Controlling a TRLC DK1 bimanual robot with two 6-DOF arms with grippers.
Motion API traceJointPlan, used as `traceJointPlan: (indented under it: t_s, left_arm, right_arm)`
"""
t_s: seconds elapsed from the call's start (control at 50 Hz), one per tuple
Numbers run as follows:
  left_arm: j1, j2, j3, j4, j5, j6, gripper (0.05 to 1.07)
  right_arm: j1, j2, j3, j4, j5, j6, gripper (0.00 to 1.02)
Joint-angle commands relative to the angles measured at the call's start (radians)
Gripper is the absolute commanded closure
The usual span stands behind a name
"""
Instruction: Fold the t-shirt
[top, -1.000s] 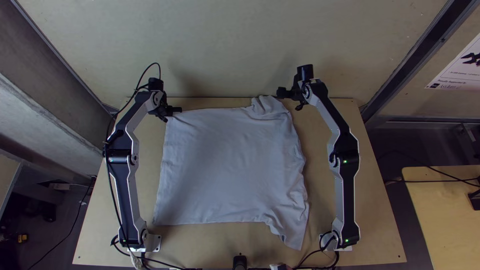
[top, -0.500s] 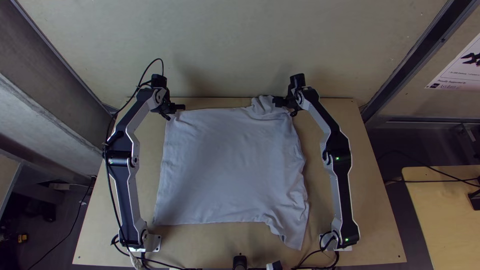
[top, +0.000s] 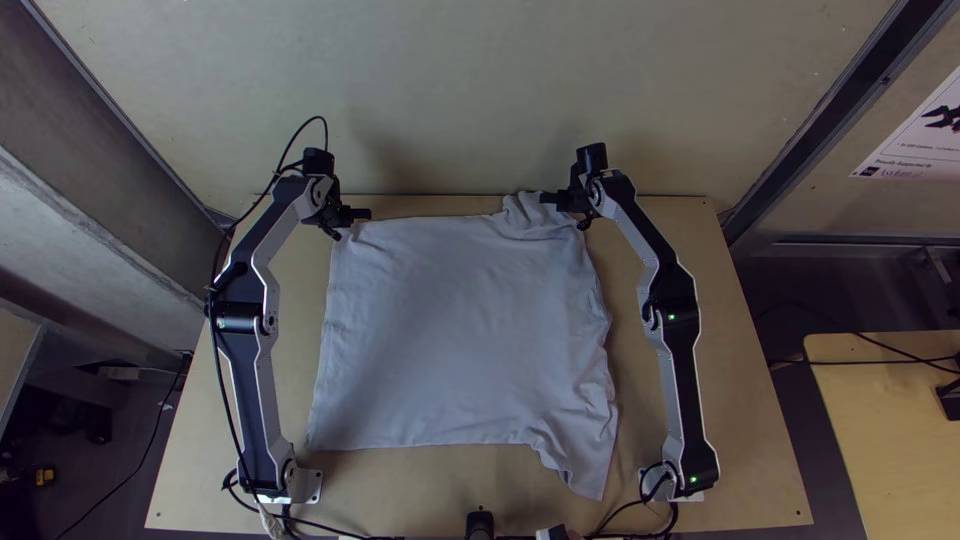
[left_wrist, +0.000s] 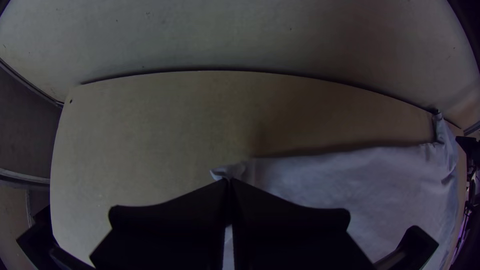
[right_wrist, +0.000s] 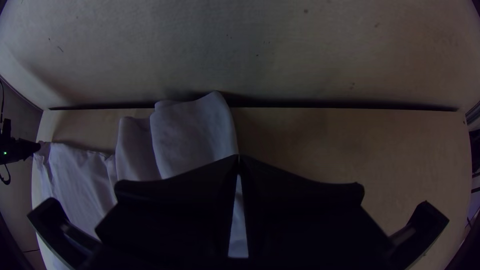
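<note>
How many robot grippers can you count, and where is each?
2: left gripper at the far left corner of the t-shirt, right gripper at its bunched far right end.

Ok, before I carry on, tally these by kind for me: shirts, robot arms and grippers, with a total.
T-shirt: 1
Robot arms: 2 (left arm, right arm)
Grippers, counted apart from the arms: 2 (left gripper, right gripper)
Total: 5
</note>
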Motion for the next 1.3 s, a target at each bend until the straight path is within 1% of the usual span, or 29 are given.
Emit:
traceJointPlan:
  t_s: [0.0,0.08,0.1,0.12,0.14,0.16,0.18,0.2,0.22,0.24,0.4,0.42,0.44,0.48,0.56,0.58,0.6,0.64,1.0,1.16,1.28]
  left_arm:
    - [-0.004,-0.06,-0.01,-0.012,-0.004,-0.022,1.04]
    - [-0.004,-0.061,-0.011,-0.014,-0.004,-0.02,1.04]
    - [-0.004,-0.063,-0.011,-0.014,-0.004,-0.02,1.04]
    - [-0.002,-0.063,-0.011,-0.014,-0.004,-0.02,1.04]
    - [-0.002,-0.064,-0.011,-0.014,-0.004,-0.02,1.04]
    - [-0.002,-0.064,-0.011,-0.014,-0.004,-0.019,1.04]
    - [-0.002,-0.064,-0.011,-0.014,-0.004,-0.019,1.04]
    - [-0.002,-0.064,-0.011,-0.014,-0.004,-0.019,1.04]
    - [-0.002,-0.064,-0.011,-0.014,-0.004,-0.019,1.04]
    - [-0.002,-0.064,-0.013,-0.015,-0.004,-0.019,1.04]
    - [-0.004,-0.066,-0.021,-0.017,-0.004,-0.022,1.04]
    - [-0.004,-0.066,-0.021,-0.017,-0.004,-0.022,1.04]
    - [-0.004,-0.066,-0.021,-0.017,-0.004,-0.02,1.04]
    - [-0.005,-0.067,-0.019,-0.015,-0.004,-0.022,1.04]
    - [-0.005,-0.067,-0.019,-0.015,-0.004,-0.02,1.04]
    - [-0.005,-0.067,-0.019,-0.015,-0.004,-0.02,1.04]
    - [-0.005,-0.069,-0.018,-0.015,-0.004,-0.02,1.04]
    - [-0.004,-0.07,-0.018,-0.015,-0.004,-0.017,1.04]
    - [0.001,-0.089,-0.007,-0.011,-0.004,-0.019,1.04]
    - [-0.001,-0.123,-0.01,-0.003,-0.003,-0.019,1.04]
    - [0.013,-0.155,-0.018,0.004,0.042,-0.019,1.04]
  right_arm:
    - [0.0,-0.01,0.02,-0.009,-0.006,-0.011,1.0]
    - [0.002,-0.015,0.02,-0.009,-0.006,-0.03,0.99]
    - [0.002,-0.015,0.021,-0.009,-0.006,-0.031,0.95]
    - [0.002,-0.015,0.02,-0.009,-0.006,-0.031,0.86]
    - [0.002,-0.015,0.02,-0.011,-0.006,-0.03,0.7]
    - [0.002,-0.015,0.02,-0.012,-0.006,-0.03,0.5]
    - [0.002,-0.013,0.02,-0.014,-0.006,-0.028,0.28]
    - [0.002,-0.012,0.02,-0.02,-0.006,-0.025,0.1]
    - [0.002,-0.009,0.02,-0.023,-0.006,-0.024,0.02]
    - [0.002,-0.007,0.02,-0.023,-0.006,-0.024,0.04]
    - [0.0,0.013,0.02,-0.032,-0.006,-0.017,0.04]
    - [0.0,0.014,0.018,-0.034,-0.006,-0.017,0.08]
    - [0.0,0.016,0.017,-0.034,-0.006,-0.017,0.14]
    - [-0.001,0.02,0.017,-0.032,-0.006,-0.017,0.32]
    - [0.0,0.025,0.017,-0.028,-0.006,-0.034,0.76]
    - [0.0,0.025,0.018,-0.026,-0.006,-0.037,0.85]
    - [0.0,0.027,0.018,-0.026,-0.006,-0.039,0.92]
    - [0.0,0.03,0.018,-0.026,-0.006,-0.043,0.99]
    - [-0.005,-0.021,0.015,-0.06,-0.006,-0.043,0.99]
    - [-0.018,-0.084,0.001,-0.061,-0.006,-0.028,0.99]
    - [-0.037,-0.125,0.0,-0.061,-0.006,-0.03,0.99]
